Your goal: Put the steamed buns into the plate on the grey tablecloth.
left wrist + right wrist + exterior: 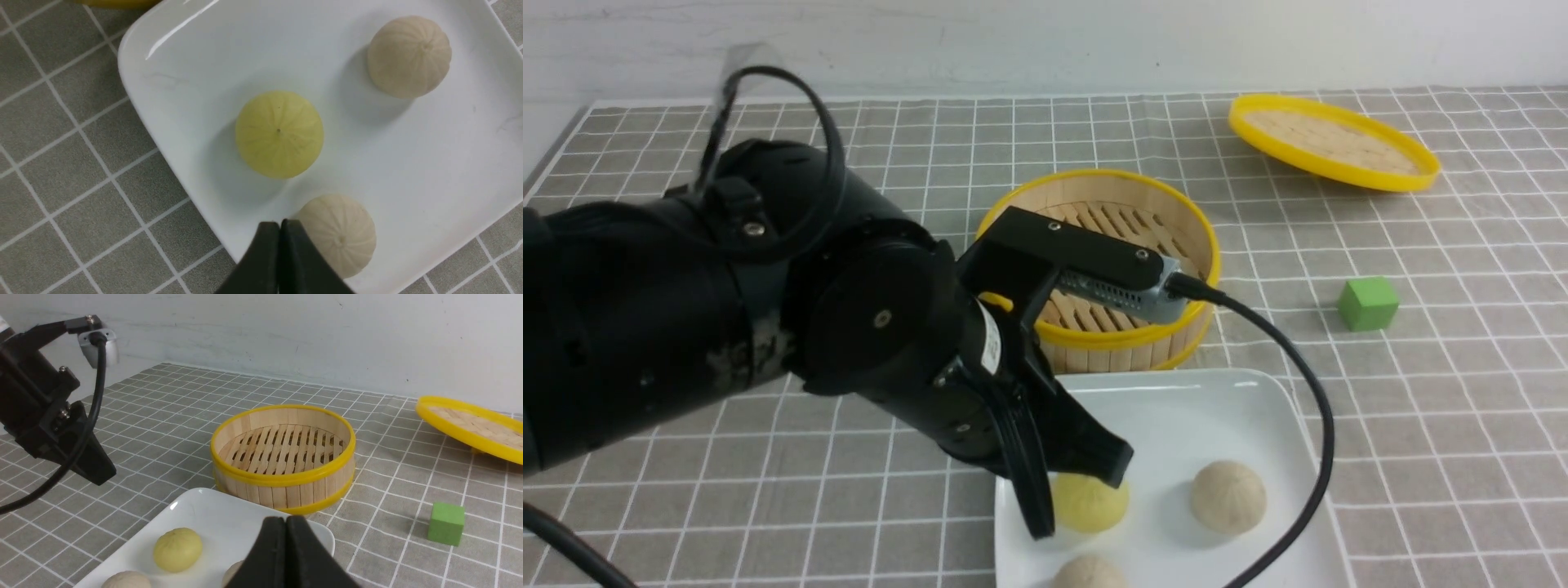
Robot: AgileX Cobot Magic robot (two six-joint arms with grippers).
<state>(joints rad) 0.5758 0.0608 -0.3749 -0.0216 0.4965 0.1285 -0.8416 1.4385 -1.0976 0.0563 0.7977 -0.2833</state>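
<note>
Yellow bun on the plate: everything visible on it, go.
Pale yellow dome-shaped steamed bun, smooth and dough-like, with faint pleats radiating from a tiny centre dot. It sits dome up on the glossy white square plate, toward its left edge, apart from the two beige buns. Only the plate touches it.
</note>
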